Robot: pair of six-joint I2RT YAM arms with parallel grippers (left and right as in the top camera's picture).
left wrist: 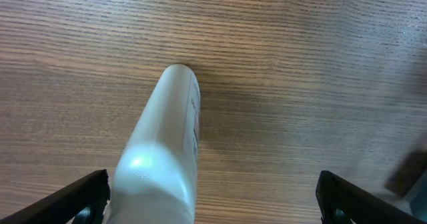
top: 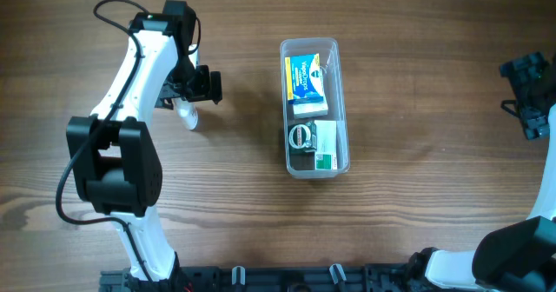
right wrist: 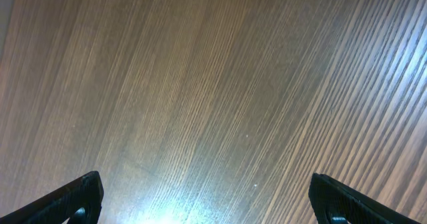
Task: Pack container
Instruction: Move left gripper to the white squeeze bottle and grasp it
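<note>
Leftmost, left end effector open wide; white bottle between fingers, nearer left one, ungripped. Mid-bench, container holds small boxes, packets. Far right, right end effector open above wood.

Overhead straight down on whole counter, left wrist close over white bottle, also upper left overhead, right wrist close on counter.
</note>
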